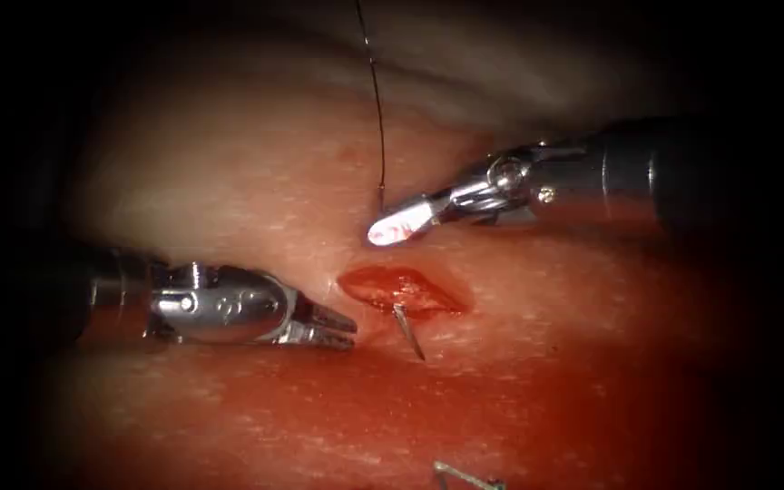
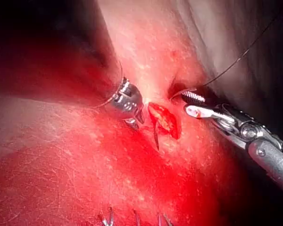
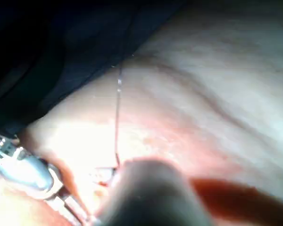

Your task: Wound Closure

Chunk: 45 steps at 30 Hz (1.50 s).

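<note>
The needle (image 1: 407, 330) is sitting in the tissue (image 1: 256, 181), its tip emerging at the cut (image 1: 403, 290). The right gripper (image 1: 390, 228) and the narrowly parted left gripper (image 1: 342, 328) are holding nothing; thread (image 1: 377, 100) is trailing far.

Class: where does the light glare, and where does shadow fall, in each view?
Endoscope view: glare on the empty right tool, darkness rings the tissue; the left tool, also empty, glints too; the needle sticks through tissue at the cut. Right wrist view: bright tissue, dark shadow past the thread.
</note>
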Motion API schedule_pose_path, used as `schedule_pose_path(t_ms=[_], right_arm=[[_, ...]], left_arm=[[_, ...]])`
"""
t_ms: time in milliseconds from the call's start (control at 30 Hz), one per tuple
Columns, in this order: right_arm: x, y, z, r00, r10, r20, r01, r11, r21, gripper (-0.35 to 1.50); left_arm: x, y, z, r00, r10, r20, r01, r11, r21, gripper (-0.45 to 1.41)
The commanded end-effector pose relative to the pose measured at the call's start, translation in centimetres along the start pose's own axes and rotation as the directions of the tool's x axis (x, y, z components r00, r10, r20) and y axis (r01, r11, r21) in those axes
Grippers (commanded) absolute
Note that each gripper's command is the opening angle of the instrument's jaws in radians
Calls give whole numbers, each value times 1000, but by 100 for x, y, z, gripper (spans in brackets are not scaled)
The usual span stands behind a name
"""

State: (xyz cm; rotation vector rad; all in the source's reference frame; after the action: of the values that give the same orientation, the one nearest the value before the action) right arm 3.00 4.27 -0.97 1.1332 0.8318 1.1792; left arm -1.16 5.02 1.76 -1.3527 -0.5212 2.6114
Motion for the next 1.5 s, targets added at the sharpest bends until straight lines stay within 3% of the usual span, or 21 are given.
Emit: schedule_pose_path(t_ms=[33, 167, 333, 633, 833, 933, 1000, 1033, 1167, 1233, 1267, 1433, 1467, 1500], right_arm=[[7, 5, -1, 999, -31, -10, 31, 1000, -6, 101], [18, 17, -24, 979, -198, -40, 195, 979, -60, 98], [20, 25, -36, 959, -277, -63, 269, 956, -115, 98], [21, 26, -37, 937, -340, -80, 325, 932, -161, 98], [20, 29, -36, 934, -348, -82, 331, 929, -167, 98], [19, 30, -35, 934, -348, -83, 331, 928, -168, 98], [19, 30, -35, 934, -348, -83, 331, 928, -169, 98], [19, 30, -35, 934, -348, -83, 331, 928, -169, 98], [18, 30, -36, 934, -348, -83, 331, 928, -168, 98], [15, 30, -39, 934, -349, -78, 333, 928, -168, 98], [9, 30, -43, 932, -352, -85, 335, 927, -169, 98], [-7, 26, -51, 916, -392, -82, 373, 910, -178, 100], [-9, 22, -53, 914, -395, -88, 377, 910, -173, 96], [-9, 19, -54, 913, -393, -108, 374, 913, -161, 81]], left_arm=[[0, 4, 9, 1000, 9, -11, -9, 1000, 2, 24], [26, 3, 15, 990, 134, -50, -130, 989, 73, 45], [34, -1, 26, 965, 260, -23, -255, 958, 132, 50], [-1, -11, 57, 944, 328, 48, -331, 929, 165, 51], [0, -7, 72, 926, 373, 56, -377, 907, 189, 50], [-1, -7, 70, 915, 399, 58, -402, 892, 208, 29], [-3, -7, 66, 906, 420, 58, -422, 882, 210, -32], [-6, -7, 62, 905, 422, 49, -421, 877, 231, -35], [-4, -5, 53, 912, 410, 16, -399, 876, 272, -35], [4, -4, 44, 957, 269, -107, -240, 944, 227, -35], [11, -1, 42, 966, 175, -190, -147, 977, 153, -35], [31, 13, 36, 960, 11, -278, 10, 997, 71, -35], [42, 18, 32, 947, -58, -315, 72, 997, 33, -35], [51, 21, 28, 933, -104, -344, 108, 994, -8, -35]])
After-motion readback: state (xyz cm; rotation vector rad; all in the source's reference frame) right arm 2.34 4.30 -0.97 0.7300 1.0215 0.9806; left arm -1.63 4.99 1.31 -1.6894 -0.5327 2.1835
